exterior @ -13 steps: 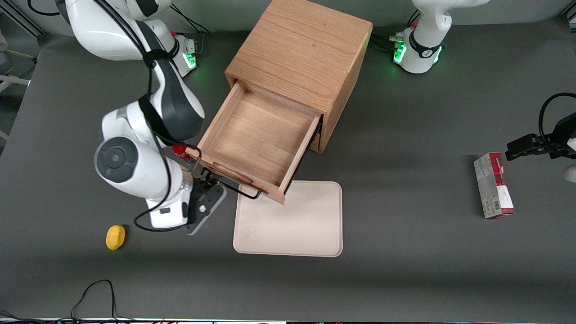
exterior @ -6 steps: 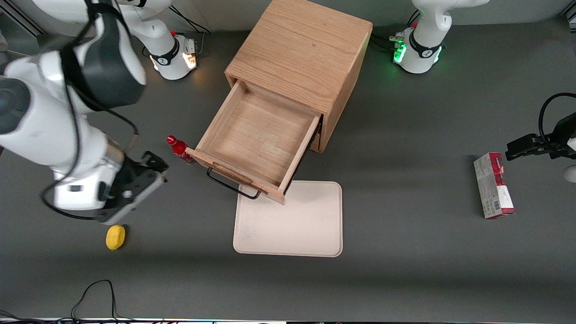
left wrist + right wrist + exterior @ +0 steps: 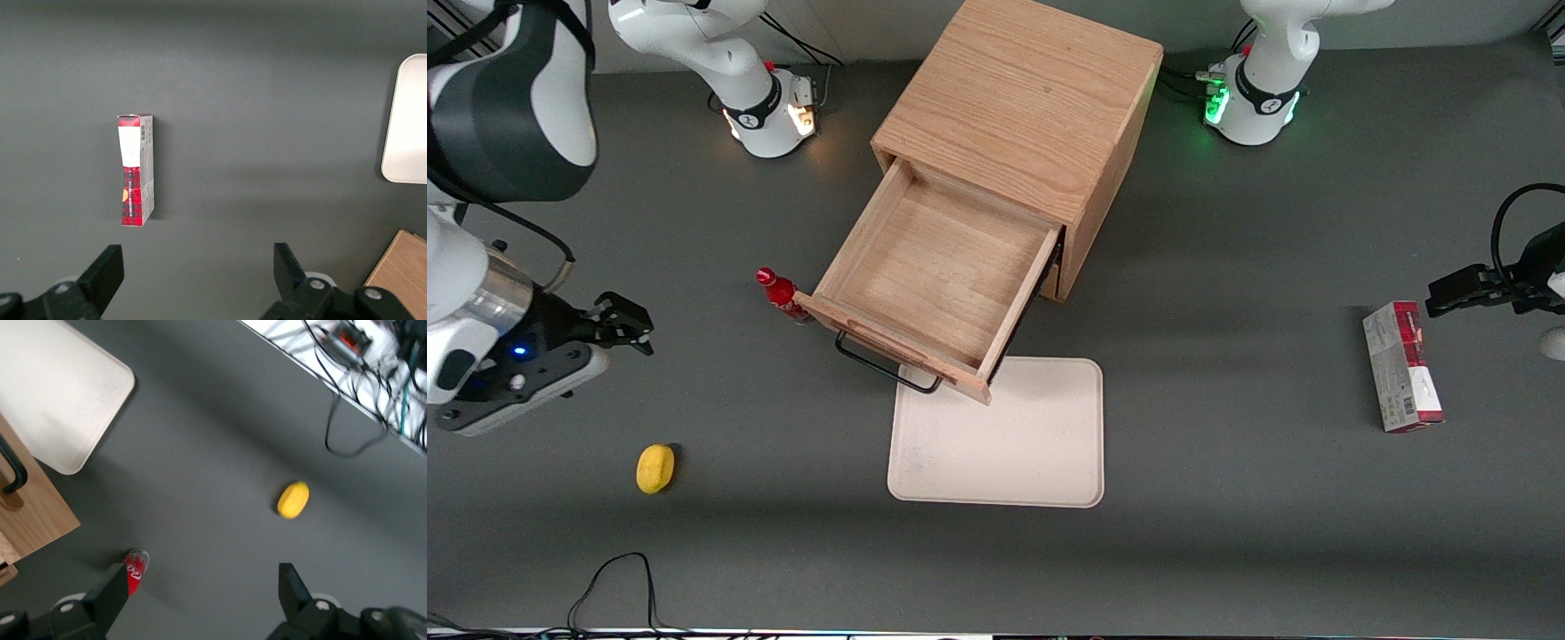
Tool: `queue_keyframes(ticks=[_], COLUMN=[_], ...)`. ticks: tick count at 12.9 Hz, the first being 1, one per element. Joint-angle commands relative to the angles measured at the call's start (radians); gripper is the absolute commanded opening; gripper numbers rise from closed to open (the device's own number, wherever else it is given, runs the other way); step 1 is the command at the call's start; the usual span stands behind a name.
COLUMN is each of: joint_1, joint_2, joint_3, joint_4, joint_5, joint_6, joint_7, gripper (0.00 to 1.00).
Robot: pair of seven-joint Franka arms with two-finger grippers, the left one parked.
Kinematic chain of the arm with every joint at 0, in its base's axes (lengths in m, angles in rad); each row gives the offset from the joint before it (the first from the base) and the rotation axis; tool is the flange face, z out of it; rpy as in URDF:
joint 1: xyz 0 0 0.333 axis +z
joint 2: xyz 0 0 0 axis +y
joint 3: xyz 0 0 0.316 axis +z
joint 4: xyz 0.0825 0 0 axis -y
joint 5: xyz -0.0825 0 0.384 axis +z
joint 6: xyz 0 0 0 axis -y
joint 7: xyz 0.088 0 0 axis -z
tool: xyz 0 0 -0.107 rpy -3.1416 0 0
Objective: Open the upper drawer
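Nearest the front camera lies a yellow lemon-like object (image 3: 655, 468), then a cream tray (image 3: 1040, 453). Just above the tray's farther edge hangs the front of the upper drawer (image 3: 938, 276), drawn well out of the oak cabinet (image 3: 1018, 107), its black wire handle (image 3: 885, 370) free. A small red bottle (image 3: 780, 294) stands touching or just beside the drawer's front corner. The gripper (image 3: 624, 326) hovers well apart from the drawer, toward the working arm's end of the table, fingers (image 3: 110, 597) spread wide and holding nothing. The task appears complete. Risk: any return sweep near the drawer corner could topple the bottle. The right wrist view shows the open fingers and the bottle's base; only the front view shows the drawer's empty interior.
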Motion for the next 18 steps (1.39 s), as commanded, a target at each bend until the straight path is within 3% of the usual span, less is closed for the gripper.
queue_keyframes(ticks=[1,4,6,9,16,18], joint_1=[-0.027,-0.292,-0.400,-0.438,-0.445,-0.445], joint_2=[-0.120,-0.246,-0.281,-0.329,-0.329,-0.329], joint_3=[0.011,0.290,0.371,0.375,0.364,0.364], joint_4=[-0.134,-0.288,-0.341,-0.422,-0.448,-0.444], joint_5=[-0.009,-0.032,-0.060,-0.058,-0.061,-0.089], joint_6=[0.012,0.051,0.062,0.142,0.144,0.136], joint_7=[0.208,0.322,0.324,0.319,0.316,0.316], gripper=[1.00,1.00,1.00,1.00,1.00,1.00])
